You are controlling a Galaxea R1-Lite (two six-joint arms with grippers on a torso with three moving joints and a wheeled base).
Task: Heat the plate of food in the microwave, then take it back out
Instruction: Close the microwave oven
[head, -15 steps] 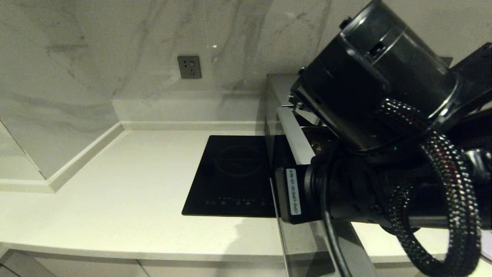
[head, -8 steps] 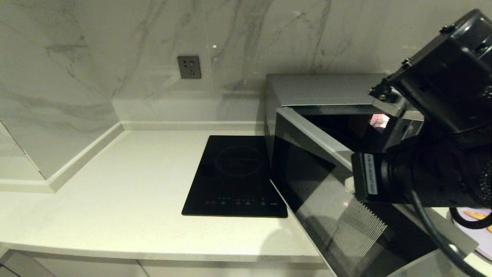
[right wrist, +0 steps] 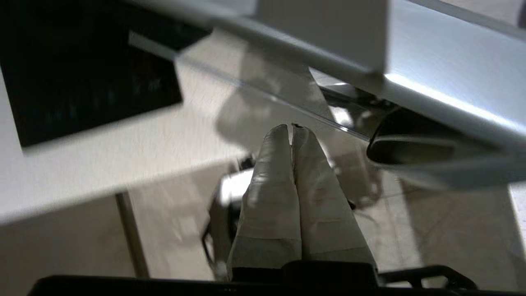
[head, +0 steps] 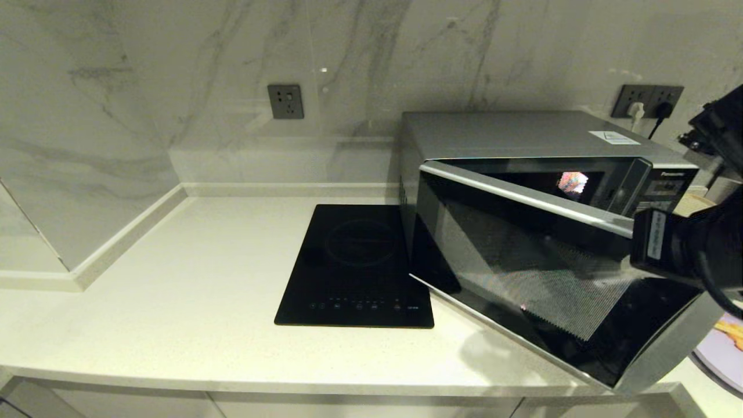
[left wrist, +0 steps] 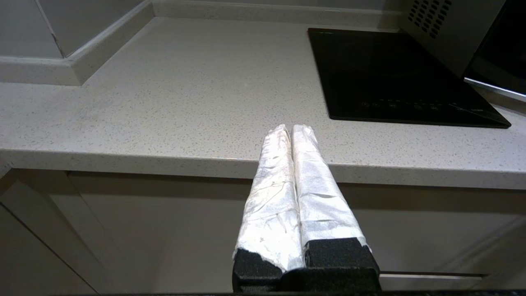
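The right arm has swung away to the right edge of the head view, and the microwave [head: 540, 232], which it blocked a second ago, is now in plain sight. Its door [head: 540, 273] stands partly open, less wide than half a second ago, the free edge angled out over the desk [head: 191, 313] toward the robot, so it seems to be swinging shut. The right gripper [right wrist: 292, 133] has its taped fingers pressed together with nothing between them; in its wrist view it hangs near the door's lower edge, and whether it touches the door I cannot tell.

The plate of food [head: 722, 351] lies on the desk at the far right, just beside the door's free corner, only its rim and a few orange sticks showing. So the plate is outside the oven.

The left gripper [left wrist: 291, 133] is parked well above desk height in front of the desk edge, fingers pressed together, holding nothing. The black hob [head: 357, 267] sits just left of the microwave.
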